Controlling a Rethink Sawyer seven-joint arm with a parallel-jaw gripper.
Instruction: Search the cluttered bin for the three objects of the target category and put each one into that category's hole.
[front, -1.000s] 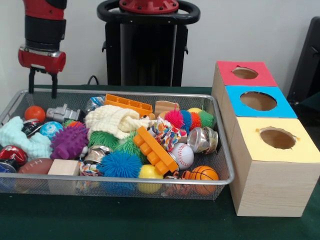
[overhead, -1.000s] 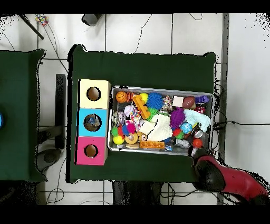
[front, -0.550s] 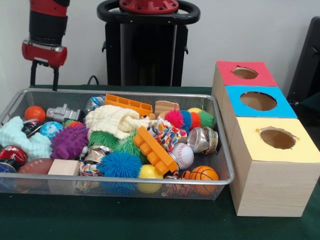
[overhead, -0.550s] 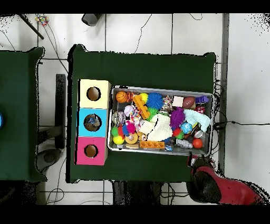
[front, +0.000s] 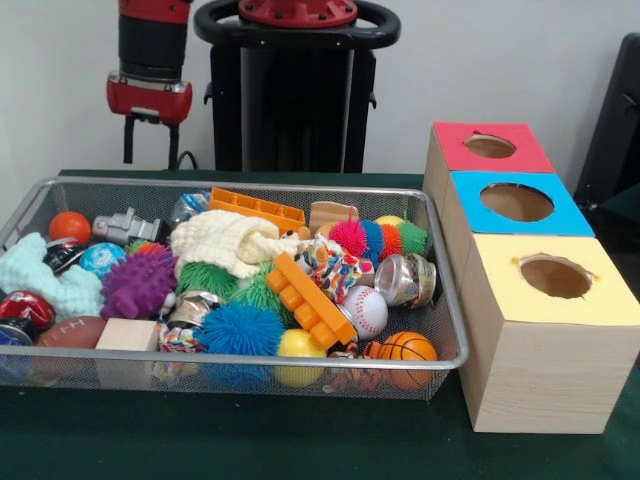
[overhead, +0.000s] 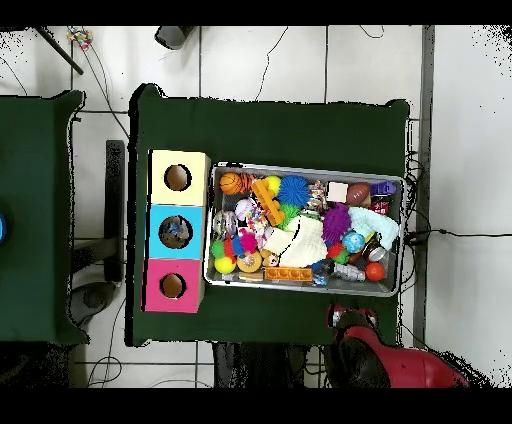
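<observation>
The wire-mesh bin (front: 440, 262) sits on the green table, full of toys; it also shows in the overhead view (overhead: 305, 167). One wrinkly see-through bottle with blue on it (front: 188, 208) lies at the bin's far side, beside the cream knitted cloth. A shiny crumpled container (front: 405, 279) lies near the bin's right wall; I cannot tell whether it is a bottle or a can. My gripper (front: 150, 145) hangs open and empty, above and behind the bin's far rim, left of middle. In the overhead view the gripper (overhead: 347, 318) is just outside the bin's robot-side rim.
Three wooden boxes with holes stand right of the bin: red (front: 490, 146), blue (front: 516, 202), yellow (front: 555, 277). Something pale shows inside the blue box's hole (overhead: 176, 232). An orange brick (front: 310, 300), a purple spiky ball (front: 138, 283) and a dented can (front: 194, 305) lie among the clutter.
My gripper has moved right in the front view, away from the bin's far left corner. It holds nothing. The bin's contents have not moved.
</observation>
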